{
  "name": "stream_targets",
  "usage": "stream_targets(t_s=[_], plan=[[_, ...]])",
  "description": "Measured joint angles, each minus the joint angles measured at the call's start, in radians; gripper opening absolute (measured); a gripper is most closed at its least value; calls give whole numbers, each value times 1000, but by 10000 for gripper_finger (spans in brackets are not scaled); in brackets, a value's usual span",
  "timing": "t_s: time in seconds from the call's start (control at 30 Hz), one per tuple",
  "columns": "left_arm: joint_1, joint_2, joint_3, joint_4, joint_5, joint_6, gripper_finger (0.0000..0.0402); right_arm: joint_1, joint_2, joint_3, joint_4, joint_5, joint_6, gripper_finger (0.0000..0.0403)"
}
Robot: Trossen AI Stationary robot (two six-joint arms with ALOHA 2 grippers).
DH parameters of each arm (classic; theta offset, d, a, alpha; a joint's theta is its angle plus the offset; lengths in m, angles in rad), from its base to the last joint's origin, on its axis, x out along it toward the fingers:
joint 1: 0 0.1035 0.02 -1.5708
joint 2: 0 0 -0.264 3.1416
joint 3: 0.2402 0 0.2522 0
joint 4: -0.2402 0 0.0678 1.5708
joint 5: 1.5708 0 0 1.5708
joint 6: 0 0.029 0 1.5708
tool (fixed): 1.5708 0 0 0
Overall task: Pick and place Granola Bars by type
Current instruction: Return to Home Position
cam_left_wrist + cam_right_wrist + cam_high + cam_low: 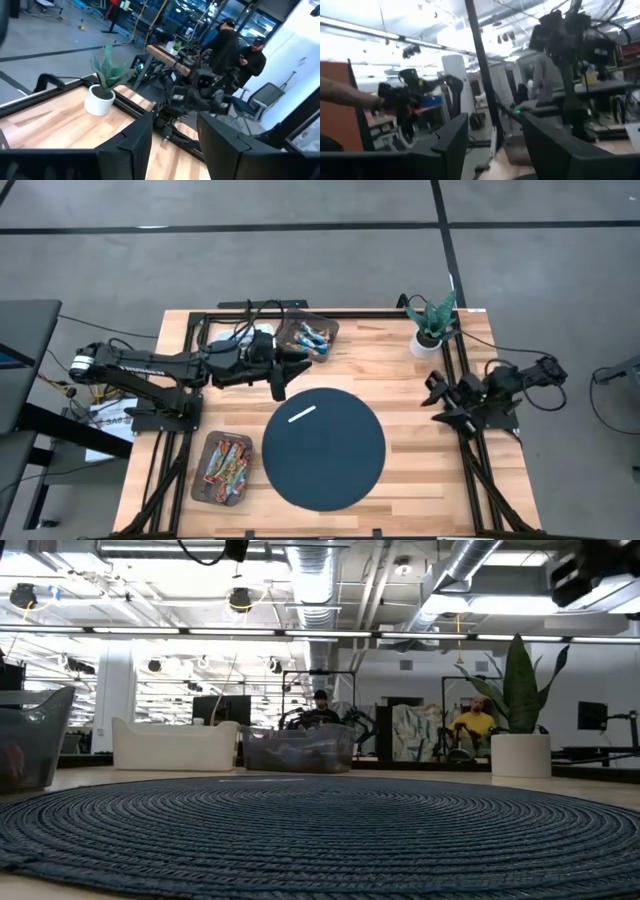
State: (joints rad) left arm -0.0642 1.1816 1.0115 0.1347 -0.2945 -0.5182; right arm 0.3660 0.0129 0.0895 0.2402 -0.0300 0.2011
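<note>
Granola bars lie in two shallow trays. Blue-wrapped bars (312, 337) fill the far tray (330, 327), and red and orange bars (226, 463) fill the near-left tray (203, 485). My left gripper (292, 366) hovers just near of the far tray, pointing toward the table's right. It is open and empty, and its wrist view shows a wide gap (175, 137). My right gripper (434, 388) is moving near the table's right edge, also open and empty (492, 142). A thin white strip (302, 415) lies on the round dark mat (330, 460).
The round dark woven mat (320, 830) covers the middle of the table. A potted plant (432, 328) stands at the far right corner. Black frame rails run along the table's left, far and right sides. People stand in the room beyond (250, 55).
</note>
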Motion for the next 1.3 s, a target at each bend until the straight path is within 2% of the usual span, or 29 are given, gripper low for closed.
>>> stream_targets(t_s=[0.23,0.43,0.77,0.93,1.03,1.1,1.3], plan=[[-47,0,0,30,0,19,146,-46,5,-81,-42,-24,-37,177],[-73,0,0,48,0,56,146,-96,5,-81,-218,-23,-79,177],[-126,0,0,39,2,189,146,-144,22,-42,-336,30,-150,177],[-162,3,-20,54,52,272,146,-147,22,-42,-336,29,-150,177],[-194,-2,-89,54,51,274,146,-147,22,-42,-336,29,-150,177],[-211,-18,-178,104,47,238,146,-147,22,-42,-333,29,-149,177],[-228,-94,-544,539,50,242,146,-147,22,-42,-331,31,-149,177]])
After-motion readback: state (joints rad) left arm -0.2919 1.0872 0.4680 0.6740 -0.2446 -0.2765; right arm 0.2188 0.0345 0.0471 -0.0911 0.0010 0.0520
